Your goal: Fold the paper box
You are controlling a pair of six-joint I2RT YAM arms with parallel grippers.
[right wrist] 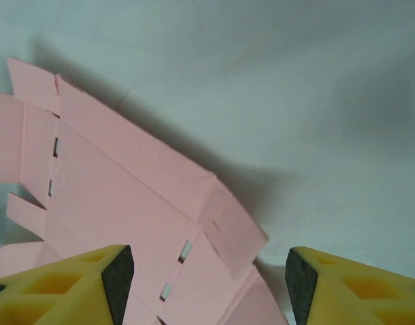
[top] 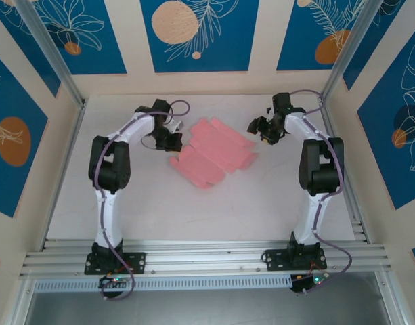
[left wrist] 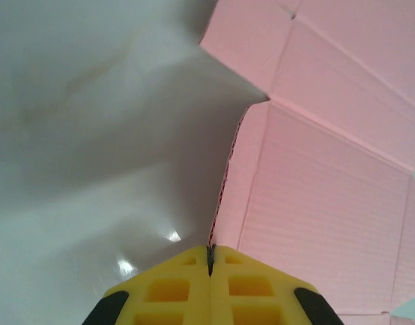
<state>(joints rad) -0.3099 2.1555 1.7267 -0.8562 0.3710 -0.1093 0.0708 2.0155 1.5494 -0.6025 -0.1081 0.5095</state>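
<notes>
The paper box (top: 214,152) is a flat pink die-cut sheet with flaps and slots, lying unfolded in the middle of the white table. My left gripper (top: 172,139) is at its left edge. In the left wrist view the yellow jaws (left wrist: 210,254) are pressed together, and the sheet's raised corrugated edge (left wrist: 224,183) runs straight into their seam. My right gripper (top: 256,127) hovers open over the sheet's right end. Its black pads (right wrist: 118,274) stand wide apart on either side of a small lifted flap (right wrist: 237,230) of the pink sheet (right wrist: 126,196).
The white tabletop (top: 193,210) stretches bare toward the arm bases. An aluminium rail (top: 207,257) runs along the near edge. Beige walls with blue panels enclose the left, back and right sides, with slanted metal posts (top: 55,51) at the rear corners.
</notes>
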